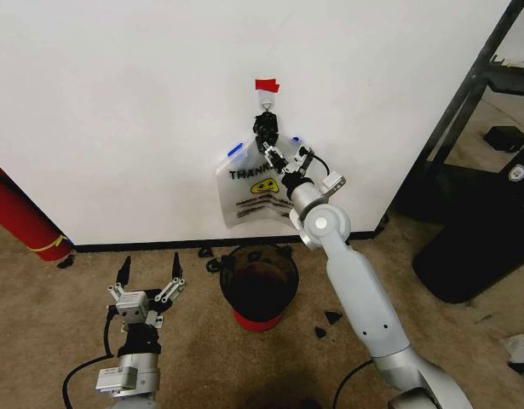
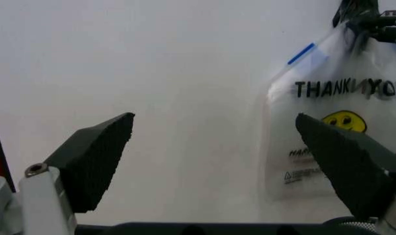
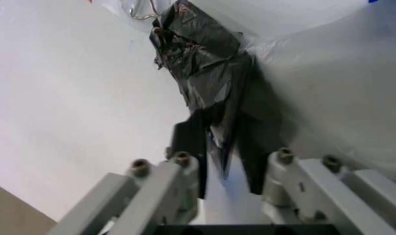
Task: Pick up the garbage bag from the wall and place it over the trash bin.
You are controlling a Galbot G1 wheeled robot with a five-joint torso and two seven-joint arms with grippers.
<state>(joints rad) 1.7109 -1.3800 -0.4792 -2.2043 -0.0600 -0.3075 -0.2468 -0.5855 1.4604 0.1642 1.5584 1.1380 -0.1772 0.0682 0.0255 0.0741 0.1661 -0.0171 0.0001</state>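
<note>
Right gripper [image 1: 267,141] clamps garbage bag [image 1: 249,192] top; bag hangs vertically, handles up.

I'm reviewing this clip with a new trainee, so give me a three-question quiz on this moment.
1. True or false: the garbage bag hangs from the hook on the wall.
2. Which claw is at the bag's handles? A) the left claw B) the right claw
3. Fill in: the trash bin stands on the floor directly ____ the hanging bag.

Key: 1 true: its handles are up at the hook, under the red tape. 2 B: the right claw is closed on the handles, while the left claw is open. 3 below.
</note>
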